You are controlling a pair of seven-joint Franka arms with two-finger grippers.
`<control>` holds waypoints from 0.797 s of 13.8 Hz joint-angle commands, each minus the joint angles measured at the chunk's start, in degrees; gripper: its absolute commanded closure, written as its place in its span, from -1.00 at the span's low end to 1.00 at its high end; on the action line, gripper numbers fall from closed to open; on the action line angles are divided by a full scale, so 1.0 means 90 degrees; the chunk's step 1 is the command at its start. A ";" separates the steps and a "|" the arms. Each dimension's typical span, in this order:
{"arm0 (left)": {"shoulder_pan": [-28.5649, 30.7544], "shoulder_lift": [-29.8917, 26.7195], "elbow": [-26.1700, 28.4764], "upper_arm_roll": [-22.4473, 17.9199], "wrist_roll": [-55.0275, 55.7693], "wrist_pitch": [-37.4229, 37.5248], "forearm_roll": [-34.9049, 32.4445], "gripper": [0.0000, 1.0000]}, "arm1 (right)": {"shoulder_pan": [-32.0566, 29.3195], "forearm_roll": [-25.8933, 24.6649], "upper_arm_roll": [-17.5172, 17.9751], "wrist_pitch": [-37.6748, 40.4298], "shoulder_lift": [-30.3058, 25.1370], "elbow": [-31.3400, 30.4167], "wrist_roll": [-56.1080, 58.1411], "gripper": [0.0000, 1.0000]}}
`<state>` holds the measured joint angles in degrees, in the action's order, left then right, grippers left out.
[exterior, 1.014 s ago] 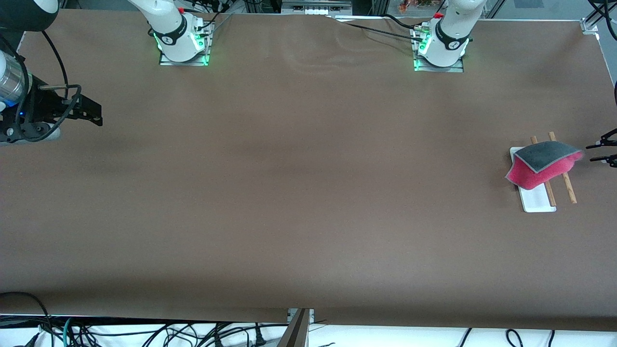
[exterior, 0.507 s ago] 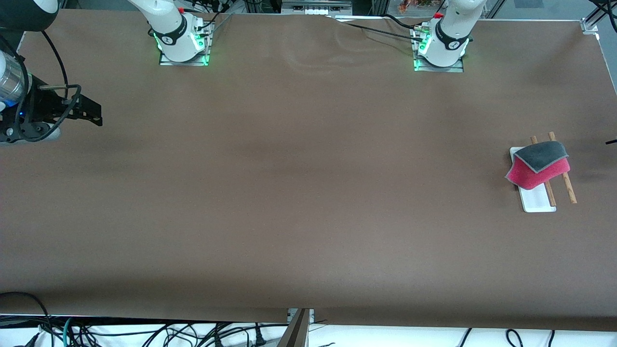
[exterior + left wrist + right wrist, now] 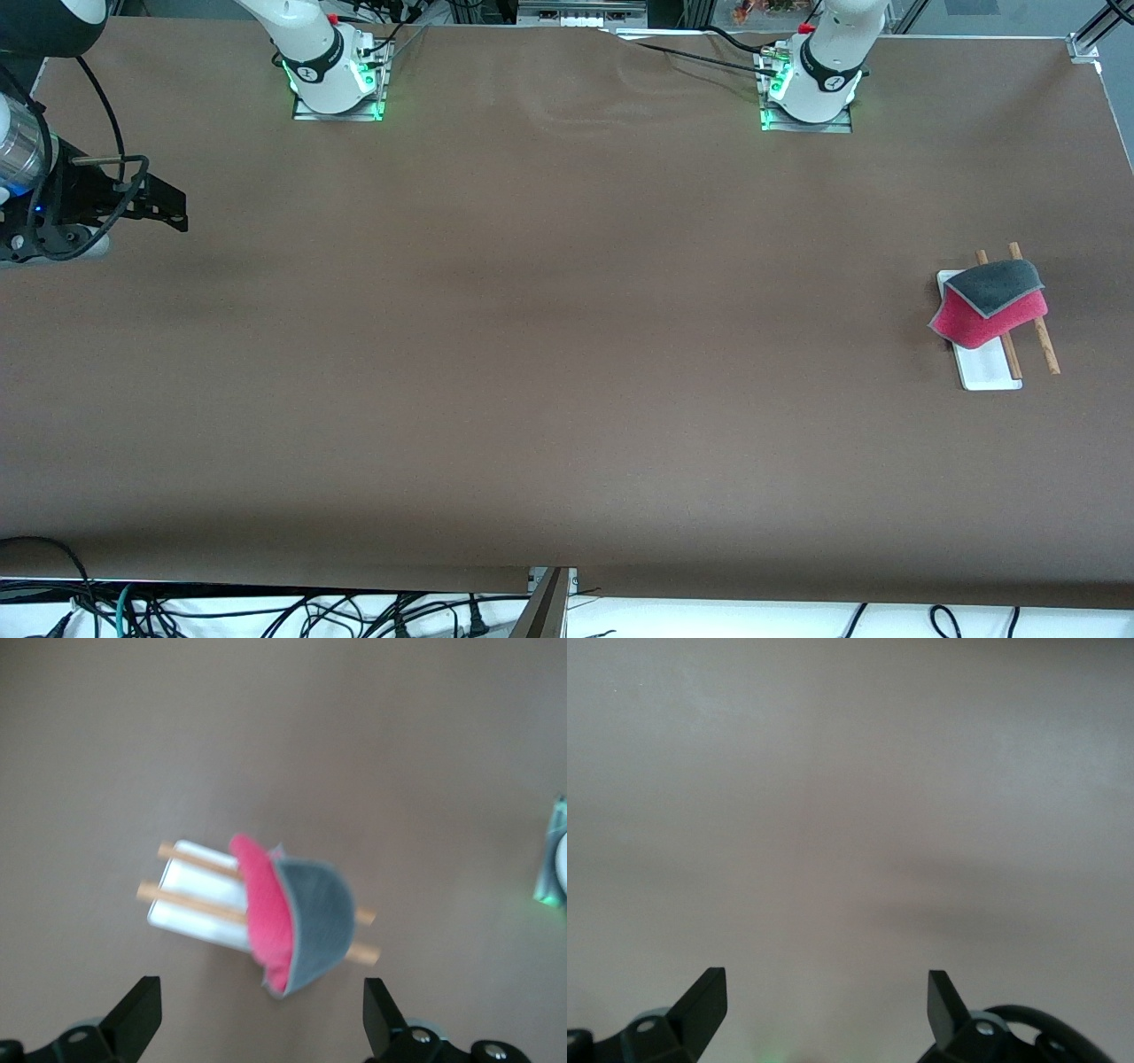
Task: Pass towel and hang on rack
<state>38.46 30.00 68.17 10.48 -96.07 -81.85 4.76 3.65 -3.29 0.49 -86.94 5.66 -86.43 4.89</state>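
Observation:
The towel (image 3: 988,306) hangs folded over the rack's two wooden rods (image 3: 1045,346), dark grey side up and pink-red side below, at the left arm's end of the table. The rack's white base (image 3: 988,370) sticks out from under it, nearer the front camera. In the left wrist view the towel (image 3: 301,917) lies across the rack (image 3: 199,899). My left gripper (image 3: 261,990) is open, empty and above them, clear of the towel; it is outside the front view. My right gripper (image 3: 180,211) is open and empty over the right arm's end of the table, also shown in the right wrist view (image 3: 824,979).
The brown table cover (image 3: 567,337) is bare apart from the rack. The two arm bases (image 3: 337,75) (image 3: 811,84) stand along the edge farthest from the front camera. Cables (image 3: 266,611) hang below the near edge.
The left gripper's fingertips, seen beside the towel one second ago, have drawn away out of the front view. The towel's stretched corner has dropped back onto the rods. The right arm has not moved.

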 commanded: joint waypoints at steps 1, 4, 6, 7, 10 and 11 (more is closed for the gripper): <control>-0.0619 -0.0159 0.0072 -0.0051 0.1069 0.0372 -0.0188 -1.00 | 0.0004 0.0092 -0.0015 0.0051 0.0045 0.0140 -0.0006 -1.00; -0.1312 -0.0227 0.0072 -0.0041 0.2535 0.0656 -0.0158 -1.00 | 0.0004 0.0101 -0.0015 0.0051 0.0055 0.0140 -0.0006 -1.00; -0.1645 -0.0442 0.0092 -0.0041 0.3278 0.0666 -0.0158 -1.00 | 0.0004 0.0101 -0.0015 0.0051 0.0045 0.0140 -0.0006 -1.00; -0.1850 -0.0539 0.0179 -0.0090 0.3591 0.0637 -0.0149 -1.00 | 0.0004 0.0101 -0.0015 0.0051 0.0045 0.0140 -0.0006 -1.00; -0.3136 -0.1105 0.0560 -0.0673 0.5101 0.0578 -0.0207 -1.00 | 0.0004 0.0101 -0.0025 0.0051 0.0045 0.0140 -0.0006 -1.00; -0.3421 -0.1290 0.0706 -0.0802 0.5678 0.0559 -0.0217 -1.00 | 0.0004 0.0101 -0.0025 0.0051 0.0045 0.0140 -0.0006 -1.00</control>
<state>13.47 23.38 69.65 7.00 -52.81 -76.36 4.52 3.66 -3.27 0.48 -86.94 5.68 -86.39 4.89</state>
